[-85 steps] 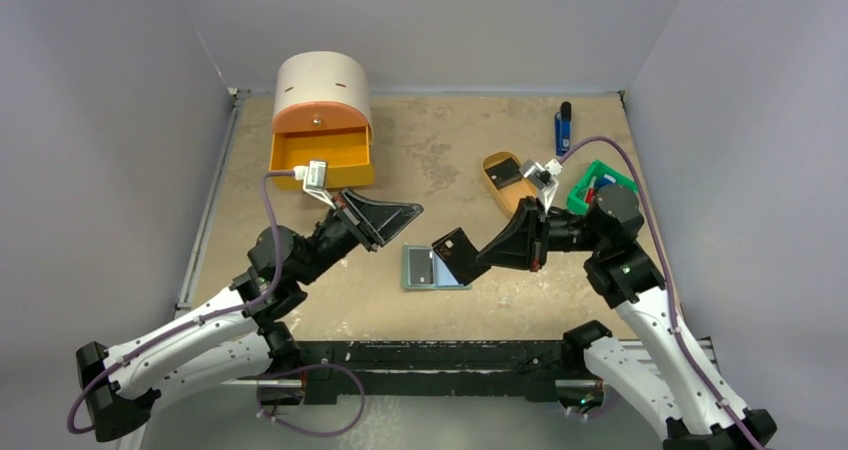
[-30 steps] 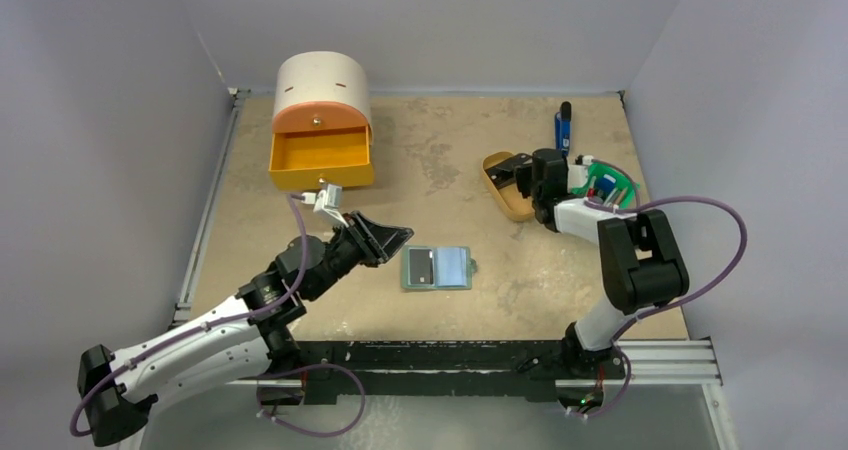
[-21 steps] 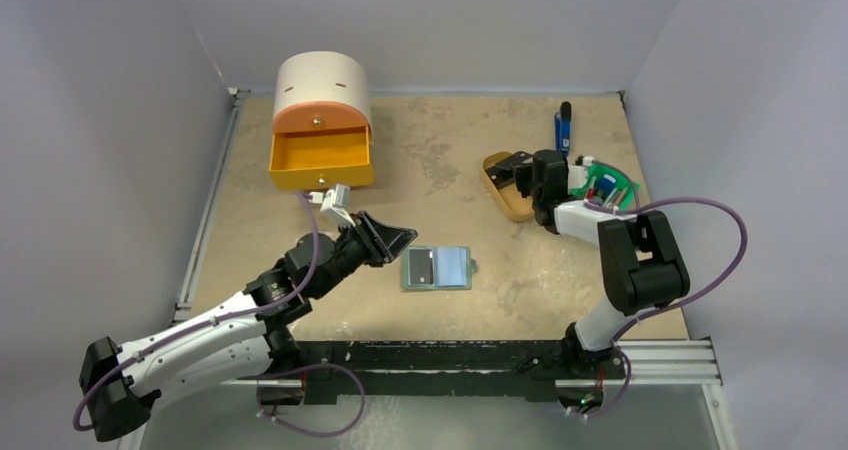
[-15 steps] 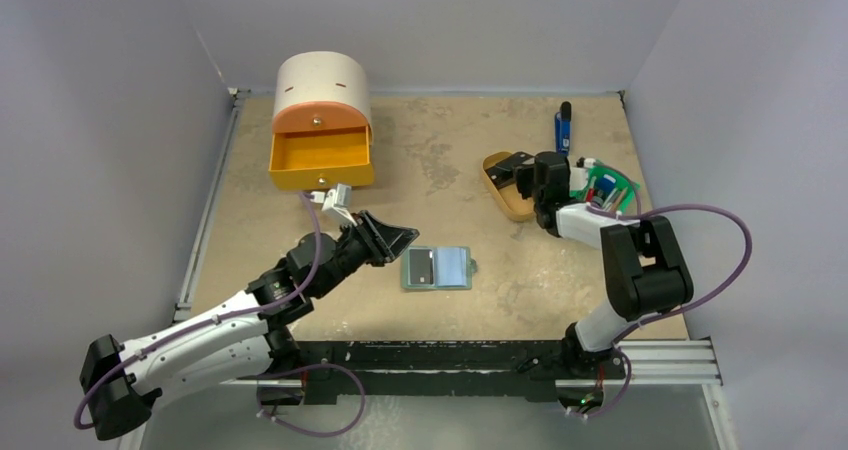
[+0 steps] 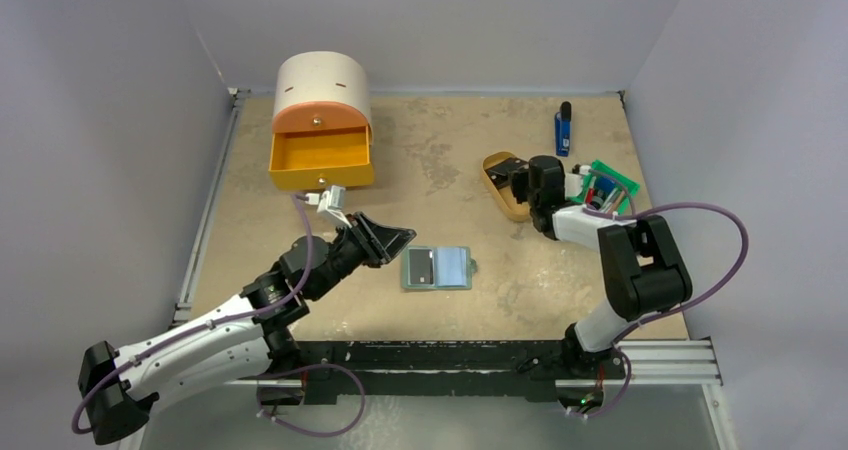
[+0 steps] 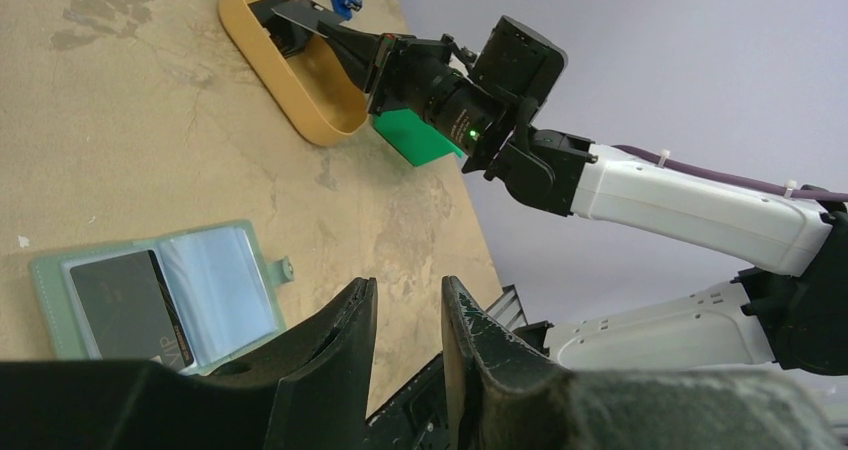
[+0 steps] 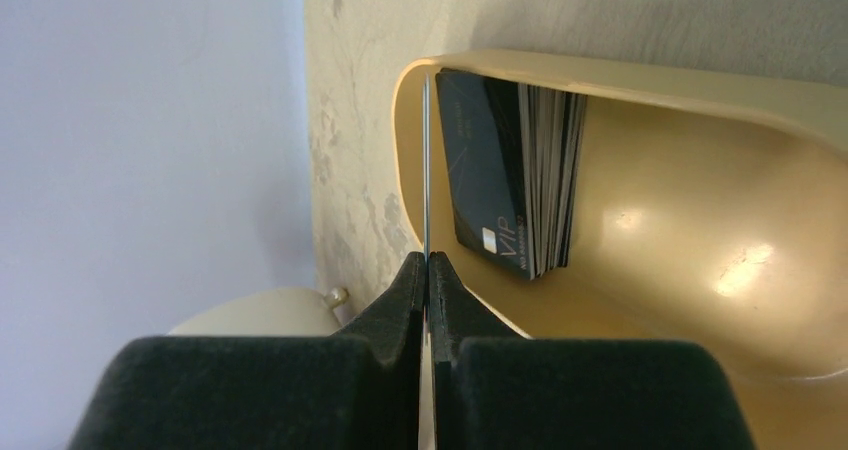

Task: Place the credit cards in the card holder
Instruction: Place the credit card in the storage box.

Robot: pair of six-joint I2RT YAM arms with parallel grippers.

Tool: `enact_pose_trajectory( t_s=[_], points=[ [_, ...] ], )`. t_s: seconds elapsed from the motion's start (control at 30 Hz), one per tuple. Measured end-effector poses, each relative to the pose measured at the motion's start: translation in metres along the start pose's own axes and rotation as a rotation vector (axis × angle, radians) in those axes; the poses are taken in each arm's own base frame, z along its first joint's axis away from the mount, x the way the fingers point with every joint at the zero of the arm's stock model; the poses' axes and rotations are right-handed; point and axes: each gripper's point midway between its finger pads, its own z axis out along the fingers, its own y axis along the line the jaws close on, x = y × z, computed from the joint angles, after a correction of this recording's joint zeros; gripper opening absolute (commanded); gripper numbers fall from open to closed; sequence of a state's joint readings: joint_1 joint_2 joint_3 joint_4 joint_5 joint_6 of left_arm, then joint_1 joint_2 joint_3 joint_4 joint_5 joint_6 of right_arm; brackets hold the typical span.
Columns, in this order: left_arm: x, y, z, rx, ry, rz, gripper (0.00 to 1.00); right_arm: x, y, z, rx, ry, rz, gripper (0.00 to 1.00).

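The card holder [image 5: 437, 267] lies open in the middle of the table, with one black credit card [image 5: 421, 267] in its left pocket; both show in the left wrist view too [image 6: 215, 280], [image 6: 125, 295]. My right gripper [image 5: 520, 177] is at the tan oval tray [image 5: 507, 208], shut on a single black credit card seen edge-on [image 7: 426, 170], [image 6: 300, 15]. A stack of several credit cards [image 7: 510, 175] stands in the tray beside it. My left gripper [image 5: 405, 235] hovers just left of the card holder, jaws a little apart and empty [image 6: 408, 285].
An orange drawer box with a cream round top [image 5: 322, 155] stands open at the back left. A blue-and-black stick [image 5: 563, 130] lies at the back right. A green bin [image 5: 605, 185] sits right of the tray, behind my right wrist.
My right gripper carried a card from near the card holder to the tray. It still grips the card there. My left gripper came down beside the holder.
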State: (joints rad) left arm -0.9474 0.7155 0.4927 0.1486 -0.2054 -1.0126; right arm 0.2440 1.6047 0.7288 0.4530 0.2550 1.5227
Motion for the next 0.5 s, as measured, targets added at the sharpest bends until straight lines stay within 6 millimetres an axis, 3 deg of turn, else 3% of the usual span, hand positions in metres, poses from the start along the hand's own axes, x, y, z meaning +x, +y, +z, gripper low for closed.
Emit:
enact_pose_trajectory(
  t_s=[0.3,0.5],
  points=[
    [-0.001,0.002,-0.002,-0.008,-0.004,0.002,0.29,0.003,-0.021,0.012,0.078,-0.009,0.006,0.0],
    [0.003,0.007,0.002,-0.028,0.008,0.007,0.29,0.006,-0.023,0.014,0.092,0.004,-0.005,0.35]
  ],
)
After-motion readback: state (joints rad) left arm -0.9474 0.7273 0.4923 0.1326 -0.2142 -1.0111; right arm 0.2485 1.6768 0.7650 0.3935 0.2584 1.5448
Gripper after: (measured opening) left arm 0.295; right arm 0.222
